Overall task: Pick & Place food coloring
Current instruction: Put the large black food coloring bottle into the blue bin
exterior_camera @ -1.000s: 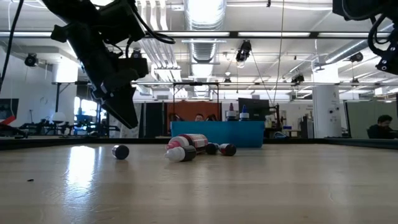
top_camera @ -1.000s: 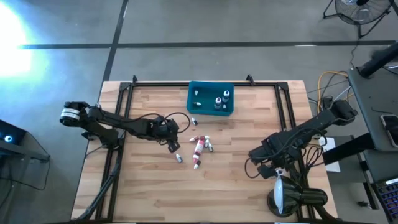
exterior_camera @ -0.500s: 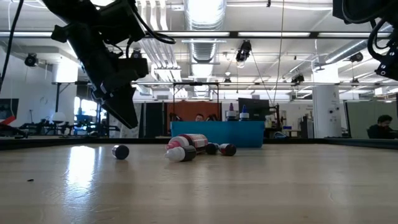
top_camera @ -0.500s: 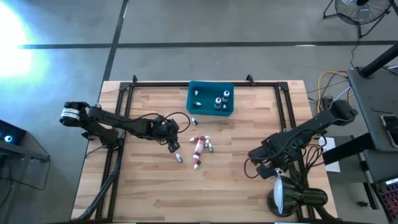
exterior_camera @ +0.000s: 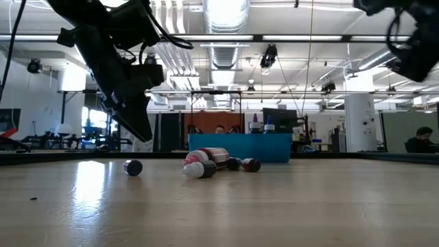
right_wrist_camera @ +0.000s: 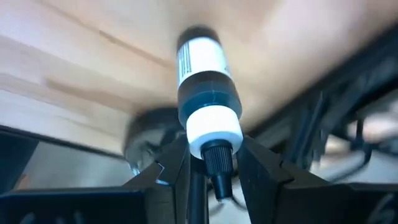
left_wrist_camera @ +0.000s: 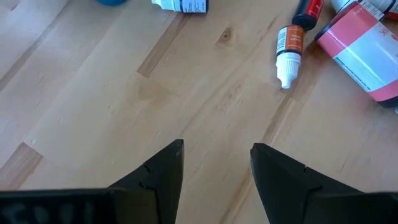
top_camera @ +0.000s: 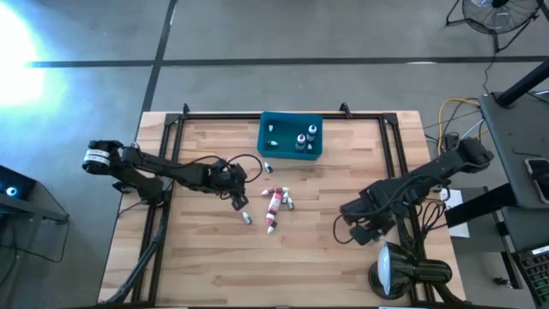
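Wooden table (top_camera: 197,249) | left gripper (left_wrist_camera: 214,163) spread, unmoved | right gripper (right_wrist_camera: 208,163) pinching bottle (right_wrist_camera: 204,93), shifted left

One teal bin (top_camera: 290,157), two arms (top_camera: 163,170). About four small bottles (top_camera: 301,142) in it. Roughly seven loose bottles (top_camera: 273,204), clump hard to count; one more bottle (right_wrist_camera: 205,93) in right gripper (right_wrist_camera: 212,149).

Wood table (top_camera: 326,257), slight sheen, glossy plastic bin (top_camera: 290,151)

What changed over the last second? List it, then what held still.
Only the right gripper moved: it swung slightly leftward over the table, shut on a dark food coloring bottle. The left gripper, the loose bottles and the teal bin stayed put.
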{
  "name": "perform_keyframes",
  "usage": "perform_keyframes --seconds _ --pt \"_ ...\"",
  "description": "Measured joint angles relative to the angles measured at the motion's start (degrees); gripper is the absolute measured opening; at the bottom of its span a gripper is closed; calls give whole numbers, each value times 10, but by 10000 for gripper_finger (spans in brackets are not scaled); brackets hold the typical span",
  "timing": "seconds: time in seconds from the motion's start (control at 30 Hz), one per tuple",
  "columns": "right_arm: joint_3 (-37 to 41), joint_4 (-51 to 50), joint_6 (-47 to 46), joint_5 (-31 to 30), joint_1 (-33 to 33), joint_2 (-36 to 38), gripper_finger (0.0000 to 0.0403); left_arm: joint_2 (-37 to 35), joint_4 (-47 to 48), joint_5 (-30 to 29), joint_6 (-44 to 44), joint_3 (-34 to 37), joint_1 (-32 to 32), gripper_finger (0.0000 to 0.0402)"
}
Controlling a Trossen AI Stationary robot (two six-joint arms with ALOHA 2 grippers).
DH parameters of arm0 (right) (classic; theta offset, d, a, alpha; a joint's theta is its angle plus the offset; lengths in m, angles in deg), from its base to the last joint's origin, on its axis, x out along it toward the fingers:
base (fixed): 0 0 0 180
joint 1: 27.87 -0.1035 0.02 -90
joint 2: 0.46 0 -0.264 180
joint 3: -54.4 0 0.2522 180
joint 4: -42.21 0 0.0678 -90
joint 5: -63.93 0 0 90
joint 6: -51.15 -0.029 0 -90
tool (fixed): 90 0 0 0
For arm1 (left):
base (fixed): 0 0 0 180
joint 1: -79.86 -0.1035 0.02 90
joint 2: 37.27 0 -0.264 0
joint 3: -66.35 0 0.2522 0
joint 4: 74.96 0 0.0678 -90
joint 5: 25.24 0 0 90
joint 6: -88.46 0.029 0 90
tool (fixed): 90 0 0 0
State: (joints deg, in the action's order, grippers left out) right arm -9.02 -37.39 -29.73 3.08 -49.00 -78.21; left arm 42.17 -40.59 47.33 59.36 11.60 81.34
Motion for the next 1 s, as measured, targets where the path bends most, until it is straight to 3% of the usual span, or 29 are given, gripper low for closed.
perform_keyframes --seconds 0.17,0.4,0.53,0.63,0.77,1.0 --pt "-58 -2 137 -131 46 -16 96 0 1 5 -13 0 0 163" --pt "-215 -111 484 -328 127 -118 74 0 23 23 -63 0 1 163" --pt "-319 -150 637 -401 174 -181 35 -1 36 35 -94 0 3 163" --pt "-377 -151 696 -387 219 -211 10 -3 40 35 -111 0 7 163" --pt "-401 -148 709 -308 279 -237 12 -3 40 31 -131 1 21 163" --pt "-413 -4 784 -260 311 -295 64 -3 41 4 -151 2 37 163"
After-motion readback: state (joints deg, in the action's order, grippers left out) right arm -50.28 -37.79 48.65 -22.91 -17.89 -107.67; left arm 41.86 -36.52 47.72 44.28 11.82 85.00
